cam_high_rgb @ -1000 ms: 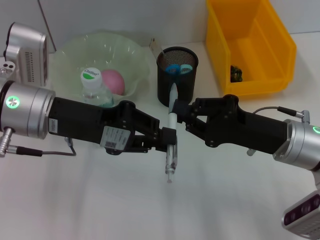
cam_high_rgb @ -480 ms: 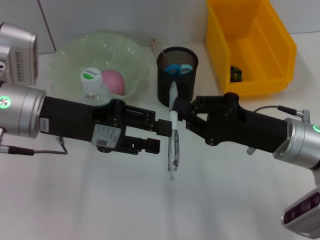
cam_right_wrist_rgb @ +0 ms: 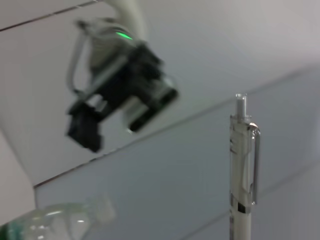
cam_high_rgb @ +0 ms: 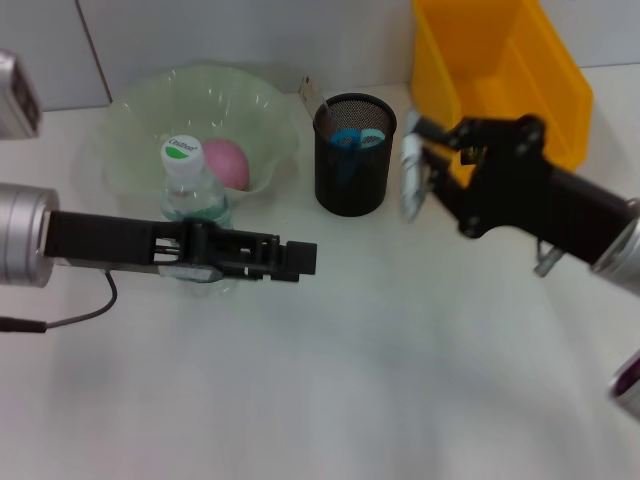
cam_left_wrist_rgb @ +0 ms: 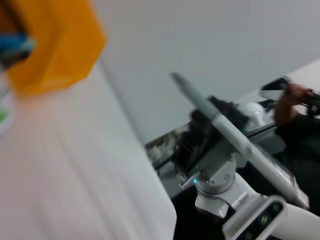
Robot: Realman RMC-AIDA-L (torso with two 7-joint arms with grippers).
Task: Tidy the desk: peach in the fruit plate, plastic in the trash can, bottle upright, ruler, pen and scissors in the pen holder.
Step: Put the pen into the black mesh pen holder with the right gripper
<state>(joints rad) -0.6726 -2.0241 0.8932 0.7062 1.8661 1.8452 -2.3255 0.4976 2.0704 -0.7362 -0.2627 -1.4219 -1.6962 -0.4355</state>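
My right gripper is shut on the white pen and holds it upright in the air, just right of the black mesh pen holder. The pen also shows in the right wrist view and the left wrist view. Blue-handled scissors stand in the holder; the ruler pokes up behind it. My left gripper is open and empty, raised in the air in front of the holder and to its left. The bottle stands upright. The pink peach lies in the green plate.
A yellow bin stands at the back right with a dark crumpled item inside. The left arm stretches across the front of the bottle and plate. White table surface lies in front of both arms.
The left gripper let go of the pen and drew back to the left. The right gripper carried the pen up and to the right, from in front of the holder to beside it.
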